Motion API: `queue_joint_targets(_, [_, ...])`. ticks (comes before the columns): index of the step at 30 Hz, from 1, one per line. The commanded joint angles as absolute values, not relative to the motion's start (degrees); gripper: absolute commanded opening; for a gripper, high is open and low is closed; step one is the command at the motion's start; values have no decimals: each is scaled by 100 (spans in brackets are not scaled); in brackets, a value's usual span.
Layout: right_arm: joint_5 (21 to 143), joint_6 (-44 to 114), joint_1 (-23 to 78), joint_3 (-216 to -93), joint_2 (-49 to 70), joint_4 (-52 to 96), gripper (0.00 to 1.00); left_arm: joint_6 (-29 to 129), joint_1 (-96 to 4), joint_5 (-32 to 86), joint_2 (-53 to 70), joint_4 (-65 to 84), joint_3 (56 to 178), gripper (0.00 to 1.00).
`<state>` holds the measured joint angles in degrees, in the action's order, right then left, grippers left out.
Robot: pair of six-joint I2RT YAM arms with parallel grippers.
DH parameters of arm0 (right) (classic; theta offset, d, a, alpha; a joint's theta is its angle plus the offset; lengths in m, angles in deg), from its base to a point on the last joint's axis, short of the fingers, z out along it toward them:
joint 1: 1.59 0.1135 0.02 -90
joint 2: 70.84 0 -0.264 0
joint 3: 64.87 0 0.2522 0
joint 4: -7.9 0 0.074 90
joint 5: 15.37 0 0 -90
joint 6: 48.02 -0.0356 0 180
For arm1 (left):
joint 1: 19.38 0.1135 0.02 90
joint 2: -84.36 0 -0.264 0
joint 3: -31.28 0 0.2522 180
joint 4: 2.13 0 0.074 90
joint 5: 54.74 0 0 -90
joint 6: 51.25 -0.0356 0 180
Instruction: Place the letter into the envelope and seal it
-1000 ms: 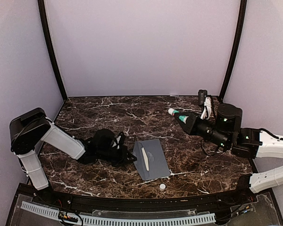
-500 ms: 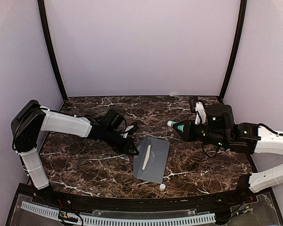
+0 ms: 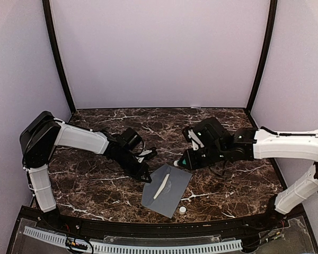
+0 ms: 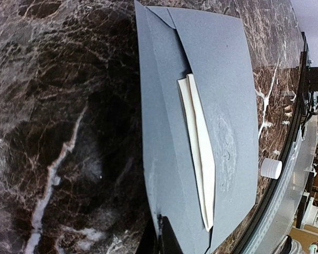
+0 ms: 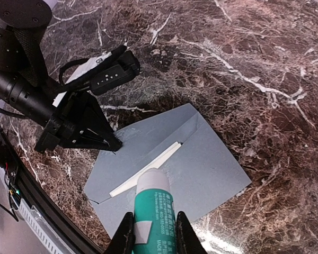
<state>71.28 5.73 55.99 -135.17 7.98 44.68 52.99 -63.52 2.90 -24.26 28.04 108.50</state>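
Note:
The grey envelope [image 3: 167, 191] lies flat near the table's front edge with its flap open toward the left arm. It also shows in the left wrist view [image 4: 217, 79] and the right wrist view [image 5: 201, 164]. The letter [image 3: 160, 186] shows only as a thin cream strip at the pocket mouth [image 4: 199, 153] [image 5: 148, 169]; the rest is hidden inside. My left gripper [image 3: 147, 178] [image 4: 161, 238] is shut, pinching the flap's edge. My right gripper [image 3: 190, 159] [image 5: 152, 238] is shut on a teal glue stick [image 3: 181, 162] [image 5: 153, 206], uncapped, tip still well above the envelope.
A small white cap [image 3: 183, 209] [image 4: 270, 168] lies on the dark marble table [image 3: 95, 185] just right of the envelope's front corner, near the front edge. Black frame posts and purple walls close in the back and sides.
The envelope has shifted a little nearer the front edge and turned. The right arm has swung left and down, bringing the glue stick over the envelope.

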Motion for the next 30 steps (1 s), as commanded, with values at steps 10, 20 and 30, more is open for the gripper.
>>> queue_joint_targets(10, [7855,911,5591,-14416,2298,4973,0,5035,-6345,539,-2155,2867,10810,0])
queue_joint_targets(20, [7935,861,5649,-14447,2753,4810,0,5055,-6349,518,-2146,2811,10797,0])
queue_joint_targets(30, [7803,848,5653,-14466,2960,4792,0,5061,-6348,508,-2155,2797,10801,0])
